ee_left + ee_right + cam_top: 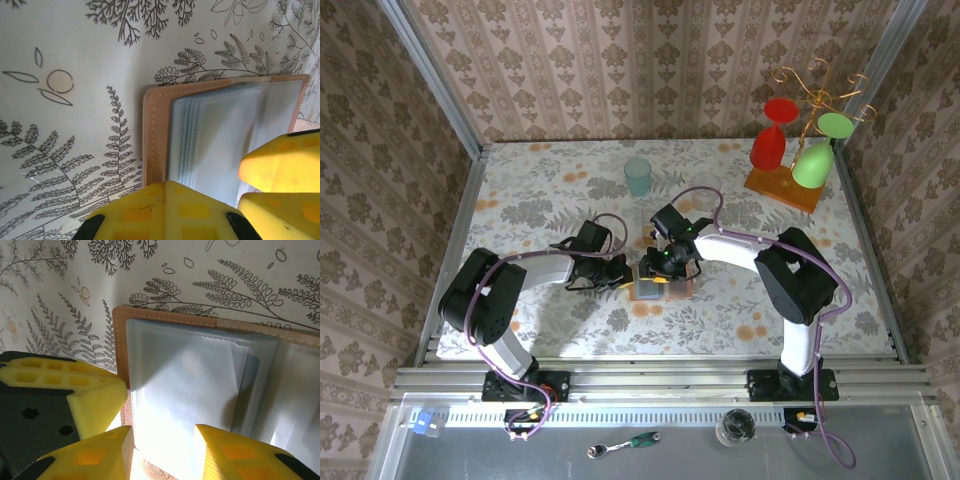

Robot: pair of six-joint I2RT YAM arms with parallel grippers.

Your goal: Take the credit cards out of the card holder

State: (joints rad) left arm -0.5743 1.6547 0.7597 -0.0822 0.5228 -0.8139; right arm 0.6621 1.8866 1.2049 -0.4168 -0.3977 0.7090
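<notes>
Floral-print table [520, 200] carries everything, with the card holder [650, 287] roughly mid-table. Left arm [510, 285] comes in from the holder's left side, right arm [770, 262] from its right. Rack [782, 188] on an orange wood base, with a red and a green glass hung upside down, stands back-right of the holder, well apart. Teal cup [637, 176] stands upright behind the holder, also apart.

Holder lies open and flat: tan leather border with pale stitching, clear plastic sleeves stacked inside, facing up. Left fingers [165, 205] are closed together, tips over the holder's stitched left edge and the first sleeves. Touching or a hair above, can't tell. Right fingers [117, 455] stand apart with nothing pinched between them, tips down over the top sleeve of the holder's left half, close beside the left fingers but not touching them.

Can't pick out the cards cleanly. Darker blue-grey patch [251, 371] shows through the sleeves near the holder's fold; card or shadow, can't tell.
</notes>
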